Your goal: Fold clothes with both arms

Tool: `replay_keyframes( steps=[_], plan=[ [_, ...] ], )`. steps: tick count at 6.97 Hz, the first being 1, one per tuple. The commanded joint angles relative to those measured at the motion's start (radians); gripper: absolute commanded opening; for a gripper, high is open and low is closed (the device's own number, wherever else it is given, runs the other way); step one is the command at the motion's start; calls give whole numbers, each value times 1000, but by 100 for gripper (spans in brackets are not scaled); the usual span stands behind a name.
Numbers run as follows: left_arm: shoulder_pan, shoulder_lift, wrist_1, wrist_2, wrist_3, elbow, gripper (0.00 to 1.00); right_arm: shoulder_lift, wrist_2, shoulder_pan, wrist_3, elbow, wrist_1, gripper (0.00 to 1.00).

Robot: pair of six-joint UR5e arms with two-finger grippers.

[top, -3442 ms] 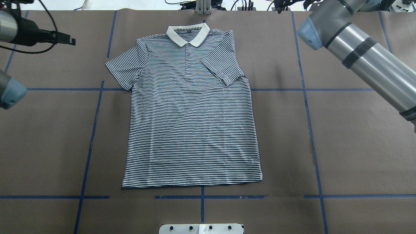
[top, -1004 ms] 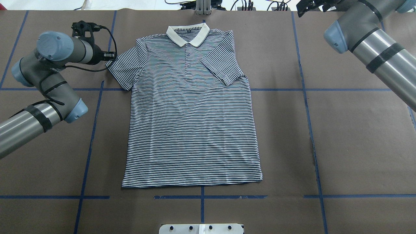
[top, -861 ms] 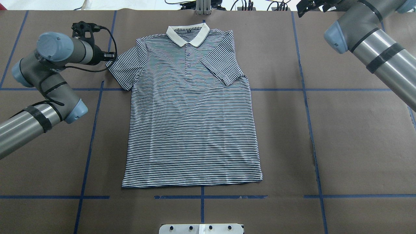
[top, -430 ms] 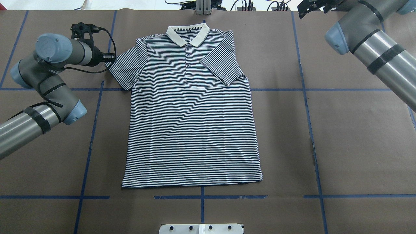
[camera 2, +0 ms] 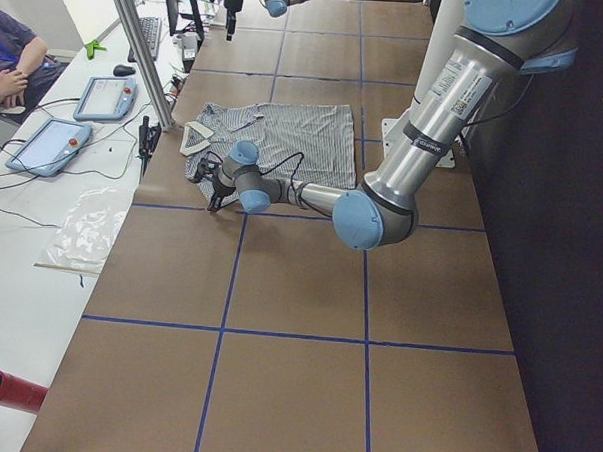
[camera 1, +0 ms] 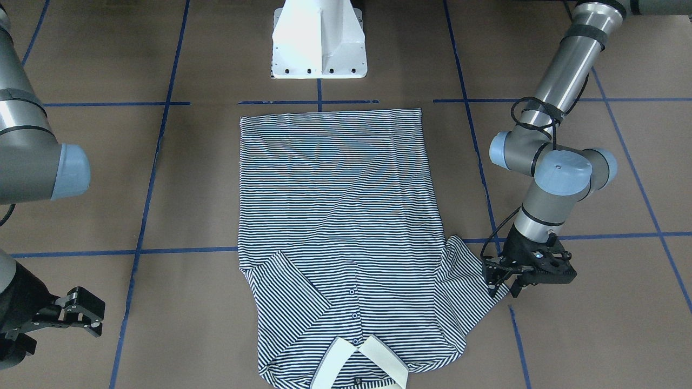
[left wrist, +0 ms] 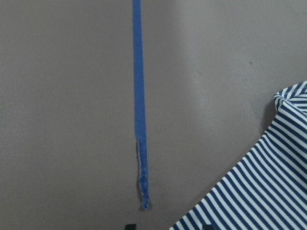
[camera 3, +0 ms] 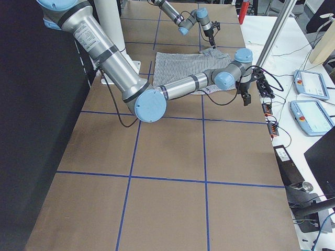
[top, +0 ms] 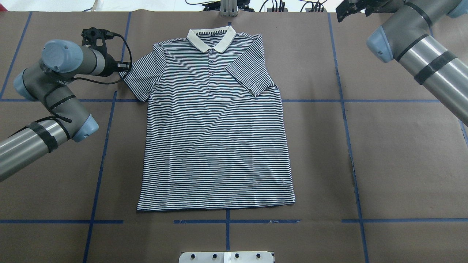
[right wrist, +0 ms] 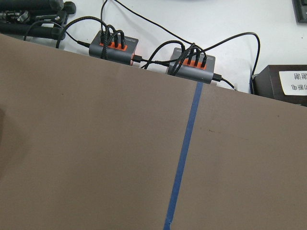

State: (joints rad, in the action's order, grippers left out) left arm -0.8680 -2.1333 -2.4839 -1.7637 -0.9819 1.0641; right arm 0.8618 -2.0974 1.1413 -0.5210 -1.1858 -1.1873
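The striped polo shirt [top: 215,146] lies flat and face up on the brown table, its cream collar [top: 212,38] at the far edge. Its sleeve on my right side is folded in over the chest [top: 252,78]; the other sleeve [top: 140,78] lies spread out. My left gripper [camera 1: 504,289] stands open at the tip of that spread sleeve [camera 1: 470,281], with fingers low at the table. The left wrist view shows the sleeve's striped edge [left wrist: 268,191] beside a blue tape line [left wrist: 139,105]. My right gripper [camera 1: 86,314] hangs open, off the shirt, near the table's far corner [top: 343,10].
The white pedestal base [camera 1: 319,38] stands at the near edge behind the shirt's hem. Blue tape lines [top: 347,120] grid the table. Two cable hubs [right wrist: 112,48] sit past the far edge. A person [camera 2: 13,63] and tablets [camera 2: 50,145] are at the side bench.
My left arm swung in from the left edge to the spread sleeve and came down close to the table. The right arm drew back a little. The shirt has not moved.
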Motion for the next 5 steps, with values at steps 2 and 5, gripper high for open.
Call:
replay_keyframes(
  steps=[2,5],
  plan=[
    [3,3,-12,1,2,0,0,2,0,0,-1,0,0,100],
    [3,16,46,1,-3,113,0,0,0,0,-2,-2,0,100]
  ],
)
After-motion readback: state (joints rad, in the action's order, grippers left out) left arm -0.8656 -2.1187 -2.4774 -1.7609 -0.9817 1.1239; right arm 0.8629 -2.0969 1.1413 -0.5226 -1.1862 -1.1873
